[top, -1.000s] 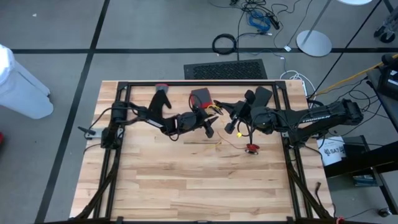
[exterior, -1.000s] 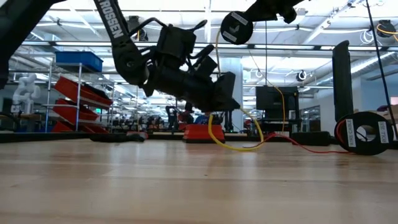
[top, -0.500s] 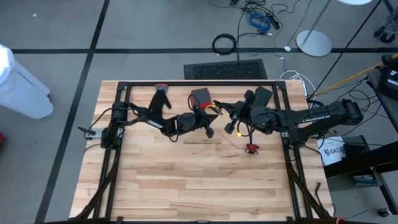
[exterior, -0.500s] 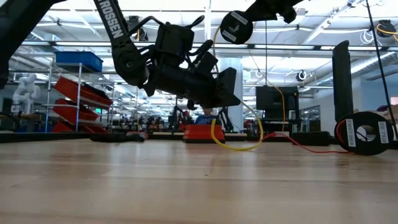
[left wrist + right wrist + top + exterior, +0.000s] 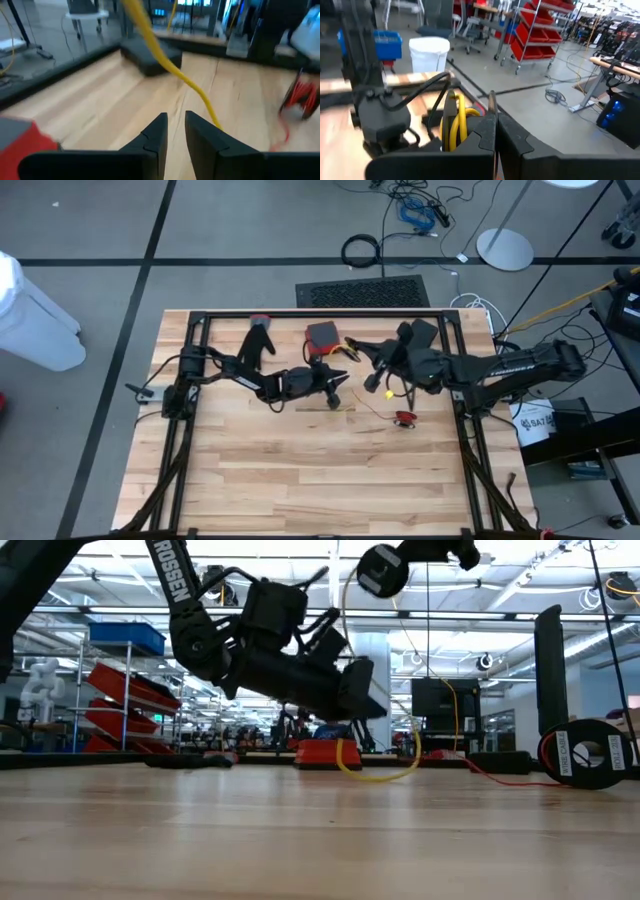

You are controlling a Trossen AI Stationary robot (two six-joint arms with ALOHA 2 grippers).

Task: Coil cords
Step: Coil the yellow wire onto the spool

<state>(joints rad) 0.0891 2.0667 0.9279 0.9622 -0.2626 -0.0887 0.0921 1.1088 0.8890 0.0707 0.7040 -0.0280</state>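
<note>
The yellow cord starts near the red box at the far middle of the table. It rises to my right gripper, which is shut on it high above the wood. In the low view it hangs down and ends in a low loop by the table. My left gripper hovers low over the table middle. It is slightly open with nothing between its fingers. The cord slants past, close beside one finger. I cannot pick out a short black cord. My right gripper is shut on the yellow cord, whose strands bunch right beside its fingers; the fingers hide the exact spot. The fingers lie about level, pointing toward the table's left. The cord hangs slack below, its low loop at the table.
A red box, a black glove and a black block lie along the far side. A small spool of red wire sits right of centre, with a thin wire trailing from it. The near half shows bare wood.
</note>
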